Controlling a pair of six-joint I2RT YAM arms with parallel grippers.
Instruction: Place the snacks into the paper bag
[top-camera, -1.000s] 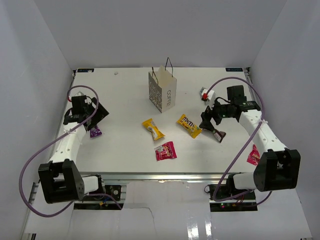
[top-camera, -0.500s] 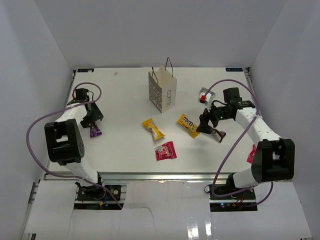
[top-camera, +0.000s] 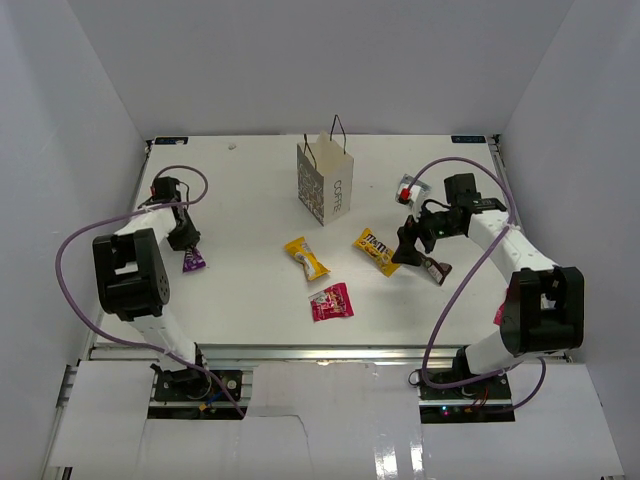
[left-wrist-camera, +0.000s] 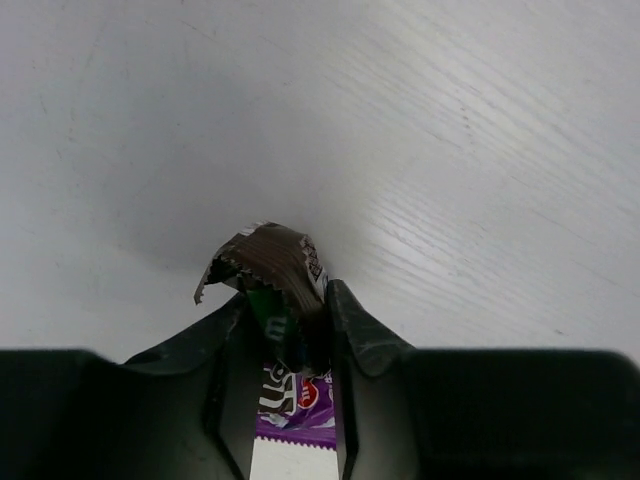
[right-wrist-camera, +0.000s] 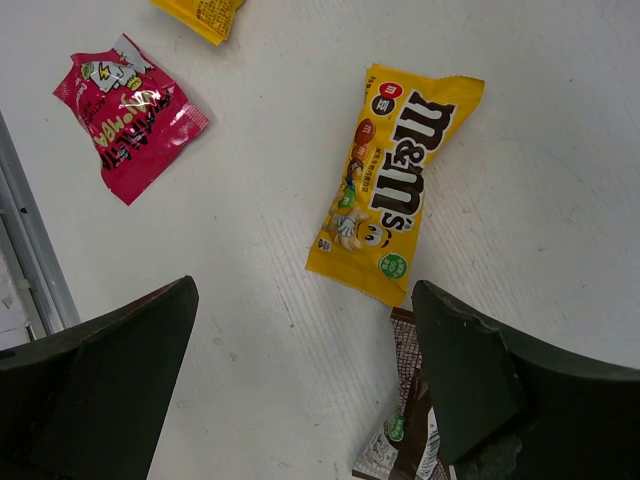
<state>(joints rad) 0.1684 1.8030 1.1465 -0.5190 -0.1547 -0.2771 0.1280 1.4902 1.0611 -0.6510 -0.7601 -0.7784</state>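
The white paper bag (top-camera: 325, 185) stands upright at the back middle of the table. At the far left my left gripper (top-camera: 184, 242) is down at the table, shut on one end of a purple-and-brown snack packet (left-wrist-camera: 285, 275); the packet's purple end (top-camera: 194, 260) sticks out below the fingers. My right gripper (right-wrist-camera: 305, 300) hangs open over bare table, with the yellow M&M's packet (right-wrist-camera: 395, 195) just ahead and a dark brown packet (right-wrist-camera: 400, 430) beside its right finger. A second yellow packet (top-camera: 306, 257) and a red-pink packet (top-camera: 331, 301) lie mid-table.
A silver foil packet lies behind the right gripper. Another pink packet (top-camera: 503, 311) sits by the right arm's base. White walls close in the table on the left, right and back.
My left gripper has come down on the purple-and-brown packet and shut on it. The left arm moved lower. My right gripper drifted slightly left, staying open.
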